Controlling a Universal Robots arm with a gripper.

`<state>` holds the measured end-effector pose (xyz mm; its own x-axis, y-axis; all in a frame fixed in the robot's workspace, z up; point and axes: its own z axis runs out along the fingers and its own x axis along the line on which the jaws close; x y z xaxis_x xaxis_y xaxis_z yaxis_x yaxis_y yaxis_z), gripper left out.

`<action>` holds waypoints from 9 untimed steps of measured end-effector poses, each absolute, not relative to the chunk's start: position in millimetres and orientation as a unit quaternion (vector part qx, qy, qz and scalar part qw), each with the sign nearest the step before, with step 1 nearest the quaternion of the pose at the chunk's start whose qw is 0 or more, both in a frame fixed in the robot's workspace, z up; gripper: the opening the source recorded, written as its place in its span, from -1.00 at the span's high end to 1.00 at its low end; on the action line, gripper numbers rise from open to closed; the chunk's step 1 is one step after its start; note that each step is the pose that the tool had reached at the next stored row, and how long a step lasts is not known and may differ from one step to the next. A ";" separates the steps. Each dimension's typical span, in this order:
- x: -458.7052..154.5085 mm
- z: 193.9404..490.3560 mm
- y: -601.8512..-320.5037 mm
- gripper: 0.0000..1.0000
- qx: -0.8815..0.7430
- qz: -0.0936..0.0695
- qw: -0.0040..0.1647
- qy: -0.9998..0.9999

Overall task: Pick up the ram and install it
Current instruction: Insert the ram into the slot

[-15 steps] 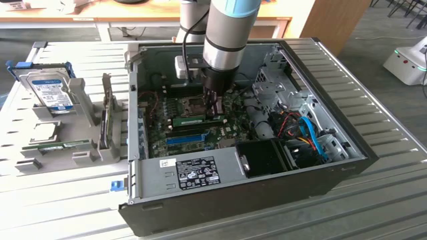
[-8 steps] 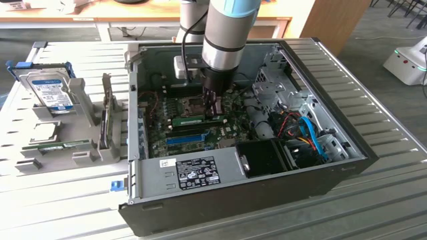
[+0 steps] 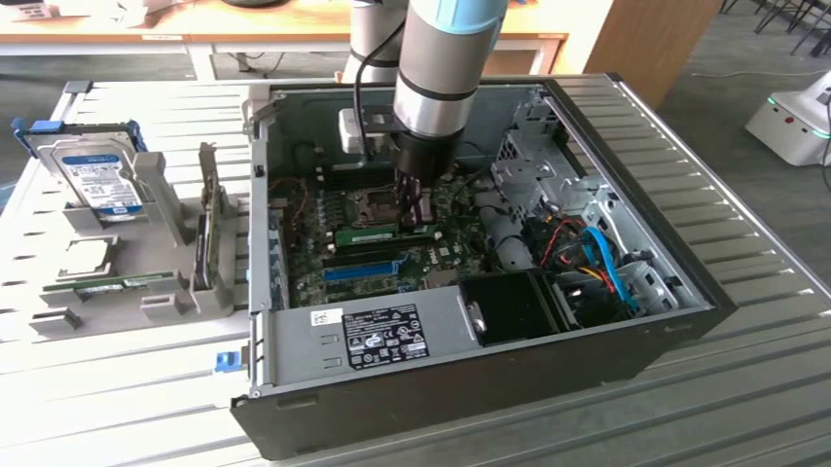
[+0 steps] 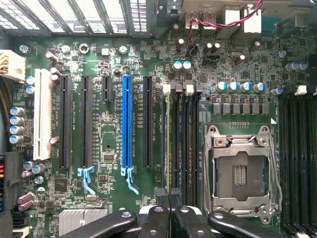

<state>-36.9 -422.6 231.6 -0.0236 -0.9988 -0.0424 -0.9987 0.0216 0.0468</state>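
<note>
The ram [image 3: 377, 233] is a thin green stick standing on edge along a memory slot on the motherboard, inside the open computer case [image 3: 649, 331]. My gripper [image 3: 415, 220] reaches straight down into the case and is shut on the ram's upper edge near one end. In the wrist view the ram [image 4: 168, 139] appears edge-on as a thin line in the slot nearest the black expansion slots. The gripper [image 4: 170, 194] has its black fingertips [image 4: 161, 198] pinched on it. I cannot tell whether the stick sits fully down in the slot.
A bright-blue slot strip [image 3: 364, 269] [image 4: 128, 124] runs parallel nearby, and the CPU socket [image 4: 241, 171] lies on the ram's other side. Cables [image 3: 591, 258] and a black fan shroud [image 3: 520, 306] crowd the case's right. Outside, a grey holder [image 3: 143, 292] carries a hard drive [image 3: 97, 175] and another green board [image 3: 111, 285].
</note>
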 end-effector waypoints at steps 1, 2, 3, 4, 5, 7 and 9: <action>-36.8 231.5 -422.7 0.76 0.699 -0.032 0.001 -0.715; -36.9 231.5 -422.7 0.76 0.699 -0.032 0.001 -0.715; -36.8 231.4 -422.6 0.76 0.699 -0.032 0.001 -0.715; -36.8 231.0 -422.6 0.76 0.699 -0.032 0.001 -0.715; -36.8 230.5 -422.6 0.76 0.699 -0.032 0.001 -0.715; -36.9 230.4 -422.7 0.76 0.699 -0.032 0.001 -0.715; -36.9 230.4 -422.7 0.76 0.699 -0.032 0.001 -0.715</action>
<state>-36.9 -422.7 230.4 -0.0240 -0.9988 -0.0423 -0.9987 0.0220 0.0469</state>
